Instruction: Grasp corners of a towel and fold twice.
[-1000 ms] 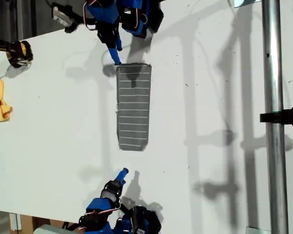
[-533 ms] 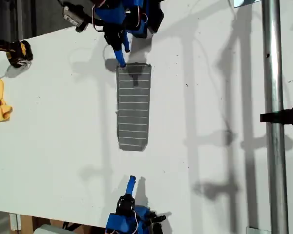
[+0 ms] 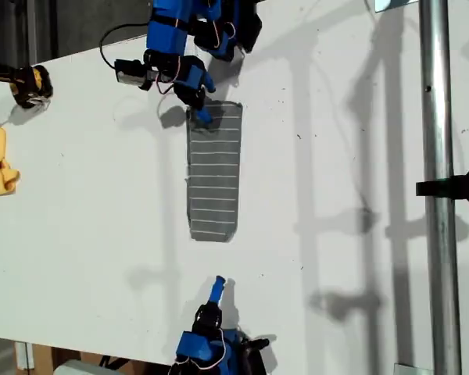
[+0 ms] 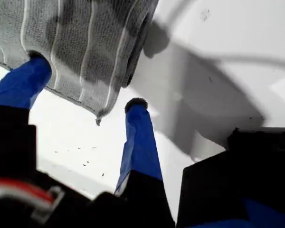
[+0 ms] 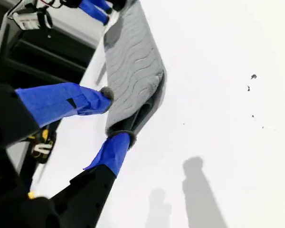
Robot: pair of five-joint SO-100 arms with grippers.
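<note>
Bench (image 3: pixel 359 258): white. Towel (image 3: pixel 214 172): folded strip, mid-bench. First claw (image 3: pixel 202 109): jaws apart astride a far corner (image 4: pixel 100 114); upper layers alone risk being pinched. Second claw (image 3: pixel 216 287): apart, short of near end; uneven lifting is risked.

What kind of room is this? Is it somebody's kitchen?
Probably not a kitchen; it looks like a robot lab or workshop bench. A plain white table carries two blue robot arms with loose wires, a metal pole with a clamp stands at the exterior view's right, and only a folded grey towel lies between the arms.
</note>
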